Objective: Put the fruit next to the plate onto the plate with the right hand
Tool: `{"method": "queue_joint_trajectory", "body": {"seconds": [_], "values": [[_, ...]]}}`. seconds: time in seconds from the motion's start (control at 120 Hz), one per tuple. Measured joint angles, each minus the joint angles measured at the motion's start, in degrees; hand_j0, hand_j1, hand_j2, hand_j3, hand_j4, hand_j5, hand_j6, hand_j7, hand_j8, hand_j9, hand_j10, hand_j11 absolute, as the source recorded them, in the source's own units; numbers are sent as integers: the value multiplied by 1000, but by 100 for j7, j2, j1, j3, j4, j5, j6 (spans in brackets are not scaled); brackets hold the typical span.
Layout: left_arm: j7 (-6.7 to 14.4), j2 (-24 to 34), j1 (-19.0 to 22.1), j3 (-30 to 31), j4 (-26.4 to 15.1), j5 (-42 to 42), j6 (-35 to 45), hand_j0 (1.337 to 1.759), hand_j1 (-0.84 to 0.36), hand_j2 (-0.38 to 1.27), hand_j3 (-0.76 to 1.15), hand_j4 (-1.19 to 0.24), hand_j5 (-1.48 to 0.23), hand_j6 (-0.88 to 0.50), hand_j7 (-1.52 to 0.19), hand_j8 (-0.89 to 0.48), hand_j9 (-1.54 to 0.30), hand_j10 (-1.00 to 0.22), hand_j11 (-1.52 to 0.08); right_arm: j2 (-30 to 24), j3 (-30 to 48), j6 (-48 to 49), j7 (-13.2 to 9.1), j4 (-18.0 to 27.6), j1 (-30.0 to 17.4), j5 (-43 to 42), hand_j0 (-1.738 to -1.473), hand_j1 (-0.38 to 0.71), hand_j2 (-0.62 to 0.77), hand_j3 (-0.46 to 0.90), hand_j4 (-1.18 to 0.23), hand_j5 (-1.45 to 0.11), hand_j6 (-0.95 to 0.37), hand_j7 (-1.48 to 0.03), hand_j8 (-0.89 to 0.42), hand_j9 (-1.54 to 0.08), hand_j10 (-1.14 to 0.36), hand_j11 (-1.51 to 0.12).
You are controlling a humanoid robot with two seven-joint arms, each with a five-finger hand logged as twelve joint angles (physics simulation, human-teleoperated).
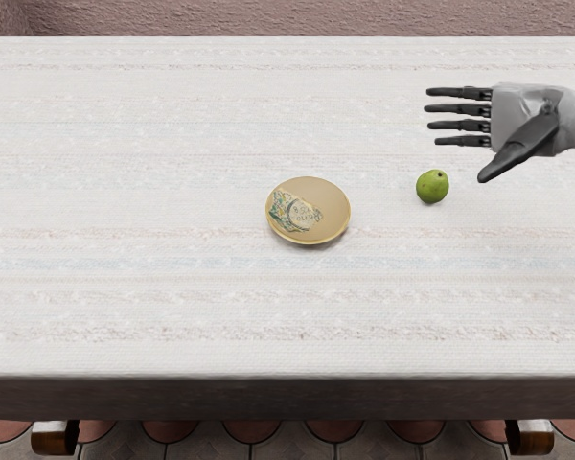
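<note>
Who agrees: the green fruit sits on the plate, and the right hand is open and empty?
No. The head view shows the fruit on the table beside the plate, not on it. The right hand is open and empty.

A long table [172, 115] with a pale, woven-looking top fills what looks like a simulated home dining room. Rounded terracotta floor tiles [292, 433] show beneath it, a pinkish textured wall [268, 17] runs behind, and a decorated plate [339, 205] lies near a green fruit [432, 186].
</note>
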Motion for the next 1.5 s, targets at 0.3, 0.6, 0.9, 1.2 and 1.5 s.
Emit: {"method": "queue_joint_trajectory", "body": {"seconds": [0.3, 0.6, 0.9, 1.2, 1.5], "values": [[0, 0, 0, 0, 0, -1, 0, 1658, 345, 1, 0, -4, -5, -4, -5, -4, -5, -4, -5, -106, -58, -1806, 0, 1936, 116, -3305, -1658, -320, -4, 0, -26, -33, -26, -33, -26, -33, -25, -33], [0, 0, 0, 0, 0, 0, 0, 1658, 345, 1, 0, -4, -5, -4, -5, -4, -5, -4, -5, 589, -1319, -3474, 0, 2102, 262, -5837, -1658, -320, -4, 0, -28, -34, -30, -33, -29, -34, -28, -33], [0, 0, 0, 0, 0, -1, 0, 1658, 345, 1, 0, -4, -5, -4, -5, -4, -5, -4, -5, 1378, -1609, -4019, 0, 1431, 291, -6645, -1658, -320, -3, 0, -29, -34, -30, -33, -29, -34, -28, -34], [0, 0, 0, -1, 0, -1, 0, 1658, 345, 1, 0, -4, -5, -4, -5, -4, -5, -4, -5, 1561, -2041, -4402, 0, 767, 296, -6711, -1658, -319, -3, 0, -30, -35, -31, -34, -30, -35, -29, -35], [0, 0, 0, -1, 0, 0, 0, 1658, 345, 1, 0, -4, -5, -4, -5, -4, -5, -4, -5, 2037, -2169, -4791, 0, 330, 295, -6698, -1658, -317, -3, 0, -31, -37, -32, -36, -31, -37, -30, -37]]}}
